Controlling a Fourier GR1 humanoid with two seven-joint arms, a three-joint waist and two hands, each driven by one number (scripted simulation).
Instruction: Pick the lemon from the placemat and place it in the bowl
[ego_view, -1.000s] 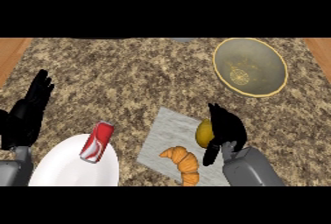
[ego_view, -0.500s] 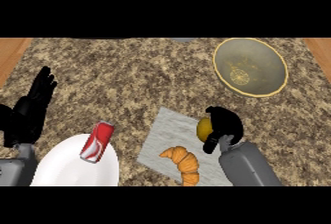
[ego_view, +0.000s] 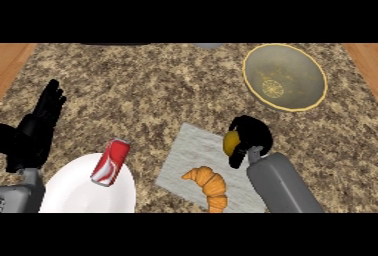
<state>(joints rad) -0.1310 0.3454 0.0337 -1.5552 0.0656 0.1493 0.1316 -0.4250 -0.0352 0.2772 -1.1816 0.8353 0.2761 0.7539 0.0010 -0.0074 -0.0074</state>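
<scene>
Resting at the left edge, the left hand (ego_view: 37, 131) stands open with its fingers straight up, holding nothing and touching nothing. Just to its right a white plate (ego_view: 70, 192) carries a red soda can (ego_view: 111, 162) lying on its side. Further along, the grey placemat (ego_view: 193, 160) lies on the speckled counter (ego_view: 140, 85) with a croissant (ego_view: 208, 184) on its near part. At the placemat's right edge the right hand (ego_view: 249, 139) is curled round the lemon (ego_view: 231, 142), so that only a yellow slice of it shows between thumb and fingers; whether the fruit has left the cloth yet I cannot tell from here. The bowl (ego_view: 319, 86), yellow-rimmed, sits well apart, up and to the right on the counter.

To my eye the step in hand is the lift and carry. It would go best if the hand rises straight off the placemat first, so it neither drags the cloth nor nudges the croissant, then travels up and to the right with its fingers kept wrapped, and uncurls only once the lemon is over the bowl's middle, low inside the rim
</scene>
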